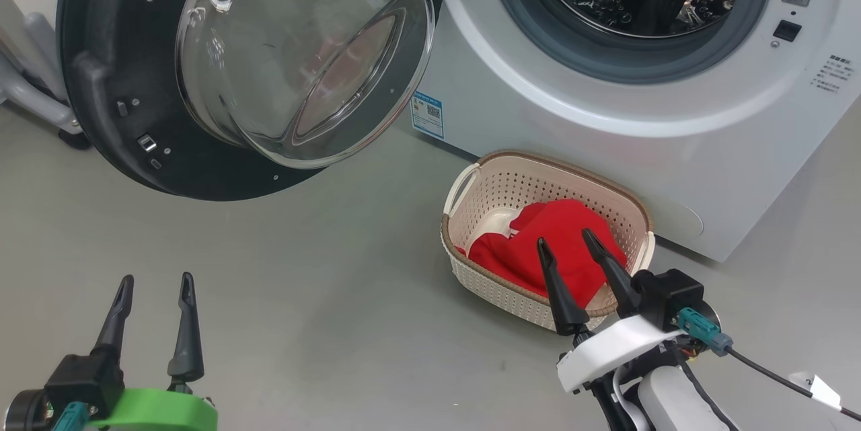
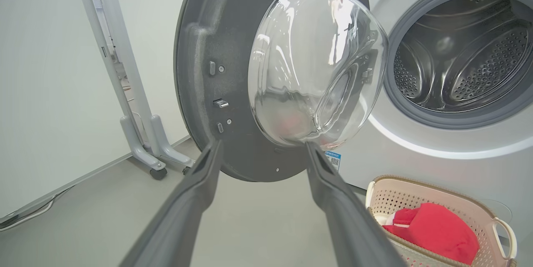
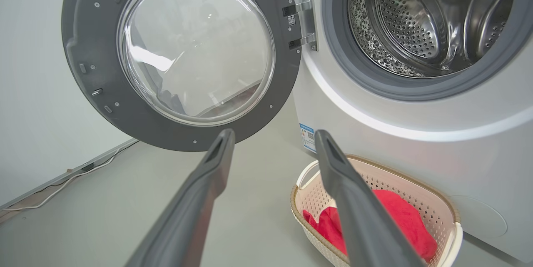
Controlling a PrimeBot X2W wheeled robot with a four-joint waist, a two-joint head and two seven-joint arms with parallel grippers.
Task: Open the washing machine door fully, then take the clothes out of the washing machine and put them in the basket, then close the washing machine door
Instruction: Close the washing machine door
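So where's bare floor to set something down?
Bare floor lies between the left gripper and the basket, below the open washing machine door. Crowded by the washing machine: the basket with the clothes, the right gripper at its near rim.

The grey floor (image 1: 303, 296) carries the white washing machine (image 1: 605, 135), the cream basket (image 1: 531, 182) just in front of it, and, well apart, a grey wheeled stand (image 2: 143, 146).

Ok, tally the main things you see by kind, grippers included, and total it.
washing machine: 1
washing machine door: 1
basket: 1
heap of red clothes: 1
wheeled grey stand: 1
grippers: 2, left gripper and right gripper
Total: 7
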